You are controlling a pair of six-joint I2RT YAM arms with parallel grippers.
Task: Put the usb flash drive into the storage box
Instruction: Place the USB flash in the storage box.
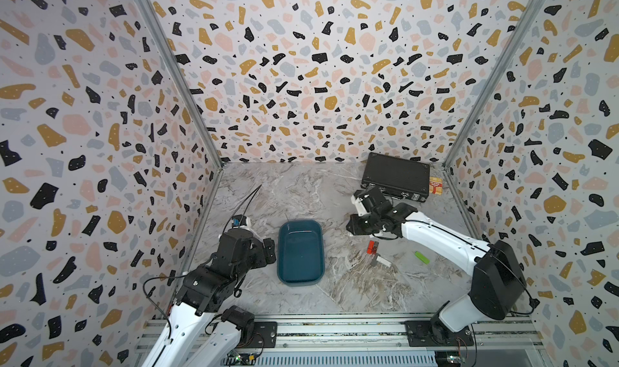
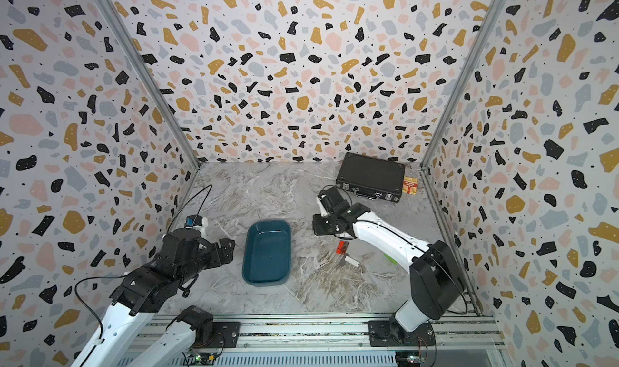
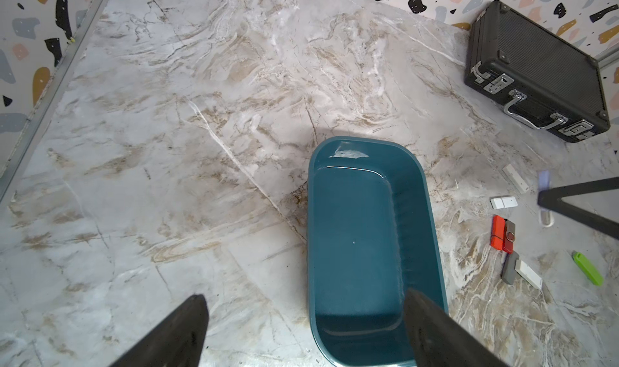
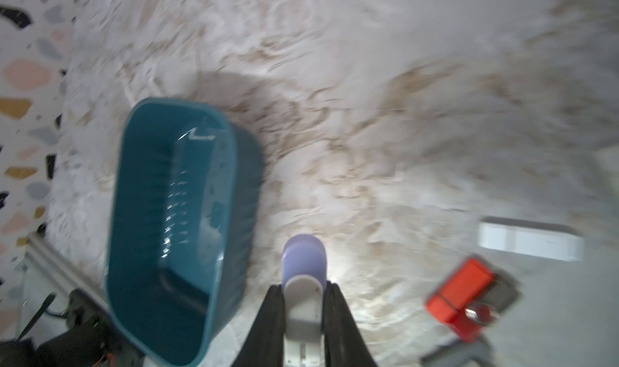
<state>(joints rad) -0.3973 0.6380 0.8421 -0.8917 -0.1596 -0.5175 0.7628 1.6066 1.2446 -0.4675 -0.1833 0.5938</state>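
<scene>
Nearest, lower left in both top views, the left gripper [image 3: 304,296] hangs with jaws spread wide, one finger over the empty storage box [image 1: 299,251], whose long axis runs up the frame. Right of the box lie loose drives (a red drive [image 1: 371,246] and a green drive [image 1: 422,257] among them). Farther up, the right gripper [image 4: 303,291] pinches the usb flash drive [image 4: 303,261] lengthwise, its lavender end jutting past the fingertips, above the table [image 1: 301,194] and outside the box. Farthest, upper right, sits a black briefcase [image 1: 397,176].

In a top view the right arm [image 2: 385,236] half hides the green usb flash drive [image 2: 390,258].
</scene>
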